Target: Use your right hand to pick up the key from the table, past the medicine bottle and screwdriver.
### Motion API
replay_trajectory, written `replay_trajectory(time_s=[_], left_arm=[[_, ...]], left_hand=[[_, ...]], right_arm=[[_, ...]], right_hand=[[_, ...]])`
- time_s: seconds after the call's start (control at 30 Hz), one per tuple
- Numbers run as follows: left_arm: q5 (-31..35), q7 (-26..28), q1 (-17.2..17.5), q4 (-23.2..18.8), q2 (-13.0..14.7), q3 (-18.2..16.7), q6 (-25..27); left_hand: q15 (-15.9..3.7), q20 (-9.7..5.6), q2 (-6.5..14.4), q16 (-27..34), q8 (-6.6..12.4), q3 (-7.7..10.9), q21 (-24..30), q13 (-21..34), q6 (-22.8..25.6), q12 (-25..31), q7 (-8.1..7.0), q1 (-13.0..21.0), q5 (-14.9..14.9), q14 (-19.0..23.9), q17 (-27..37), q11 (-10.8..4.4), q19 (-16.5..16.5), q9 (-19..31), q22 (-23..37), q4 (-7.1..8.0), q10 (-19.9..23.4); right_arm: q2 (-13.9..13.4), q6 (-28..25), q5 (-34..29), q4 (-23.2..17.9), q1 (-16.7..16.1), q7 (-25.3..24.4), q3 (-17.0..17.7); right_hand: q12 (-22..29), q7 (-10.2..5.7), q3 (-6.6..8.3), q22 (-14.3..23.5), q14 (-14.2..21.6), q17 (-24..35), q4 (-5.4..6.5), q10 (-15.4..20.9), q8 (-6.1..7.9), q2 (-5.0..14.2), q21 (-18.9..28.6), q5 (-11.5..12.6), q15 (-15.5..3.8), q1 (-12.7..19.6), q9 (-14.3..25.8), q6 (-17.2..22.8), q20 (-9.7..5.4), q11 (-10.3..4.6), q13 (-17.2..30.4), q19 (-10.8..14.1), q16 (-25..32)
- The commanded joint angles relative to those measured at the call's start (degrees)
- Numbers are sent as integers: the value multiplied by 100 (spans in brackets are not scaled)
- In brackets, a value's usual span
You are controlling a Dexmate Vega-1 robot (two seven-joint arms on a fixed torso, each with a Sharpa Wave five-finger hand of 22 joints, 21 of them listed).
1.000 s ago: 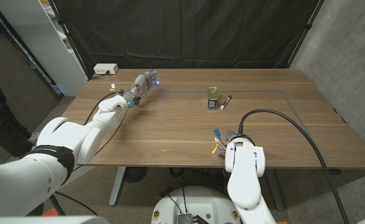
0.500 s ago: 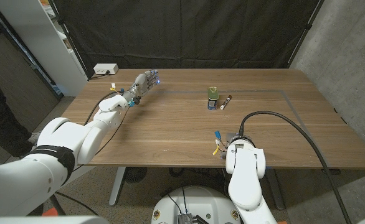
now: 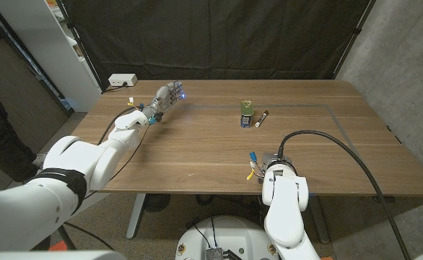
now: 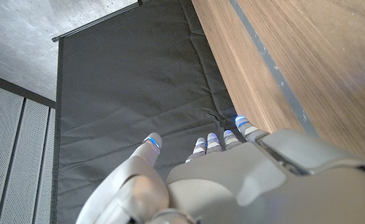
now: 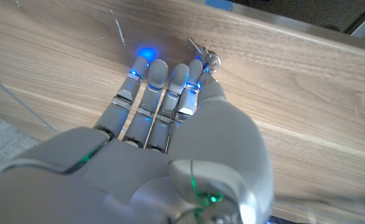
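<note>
Right robot hand (image 5: 170, 124) unclenched, fingers (image 5: 151, 93) stretched along the surface (image 3: 197, 144), holding nothing; key (image 5: 201, 53) just beyond its fingertips, apparently lining up to grasp. Left robot hand (image 3: 167, 97) idle, released.

We read the brown table (image 3: 197, 144) as wood-grain, satin finish, with a soft sheen at right in the right wrist view. The small silver key (image 5: 198, 48) above the fingertips (image 5: 158, 70) there looks like bright metal. Both arms have glossy white plastic shells; the grey left hand (image 4: 232, 180) and grey right hand (image 5: 170, 149) look matt plastic. Black backdrop (image 3: 219, 36) across the top of the head view: matt cloth, creased. Thick black cable (image 3: 341, 144) at right: smooth, rubbery. Medicine bottle and screwdriver too small to judge.
</note>
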Motion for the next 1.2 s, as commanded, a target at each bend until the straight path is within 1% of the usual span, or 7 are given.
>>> replay_trajectory(time_s=[0.03,0.13,0.3,0.57,0.77,0.9,1.2], left_arm=[[63,79,-75,68,-33,8,138],[73,97,-85,76,-44,1,157],[81,104,-90,76,-57,-15,156],[73,96,-82,60,-66,-45,93],[43,69,-60,34,-75,-73,22],[17,52,-35,8,-78,-90,-45],[-104,-17,103,-159,-59,-148,-223]], left_hand=[[25,3,14,5,-6,-33,-37,13,-50,-19,14,-70,5,-158,9,20,-67,20,23,-4,-40],[24,3,11,6,-7,-38,-38,13,-55,-20,14,-76,5,-161,9,21,-70,20,23,-1,-43],[25,6,4,6,-9,-49,-41,13,-71,-22,17,-90,7,-172,10,28,-74,20,25,5,-57],[26,9,0,7,-6,-58,-43,13,-75,-20,17,-101,9,-180,10,13,-76,20,26,10,-60],[24,7,-1,8,-5,-64,-45,13,-79,-21,19,-108,11,-184,10,12,-81,20,26,13,-67],[28,5,-1,9,-2,-68,-47,12,-77,-20,18,-113,12,-185,9,16,-83,20,27,16,-70],[21,4,0,12,2,-77,-49,12,-77,-15,19,-123,16,-188,8,14,-84,19,28,19,-66]], right_arm=[[-20,-143,-19,-27,-42,-384,-57],[-17,-168,-27,-46,-66,-489,-58],[-18,-199,-12,-45,-82,-675,-47],[-48,-237,-2,-73,-103,-963,-13],[-101,-238,80,-114,-109,-1156,36],[-156,-273,133,-141,-130,-1405,41],[-298,-233,249,-227,-135,-1630,102]], right_hand=[[48,-24,33,22,95,67,17,66,55,35,66,-45,-451,131,-3,106,-42,-12,15,-13,17],[68,-19,66,25,107,128,29,89,58,46,77,-79,-443,170,-21,131,-47,4,22,-30,20],[102,-13,113,29,154,221,60,121,78,51,107,-142,-481,205,-44,194,-61,-10,38,-40,5],[130,-8,188,33,201,349,85,154,104,50,151,-230,-473,269,-45,226,-83,-20,37,-59,-23],[155,3,228,34,230,424,101,151,115,34,179,-287,-483,294,-42,224,-80,-40,65,-79,-47],[145,-4,254,34,240,466,117,161,129,29,198,-327,-476,301,-44,243,-83,-21,36,-95,-65],[166,4,292,33,294,523,124,180,137,-3,238,-388,-470,319,-56,251,-87,-43,48,-103,-80]])
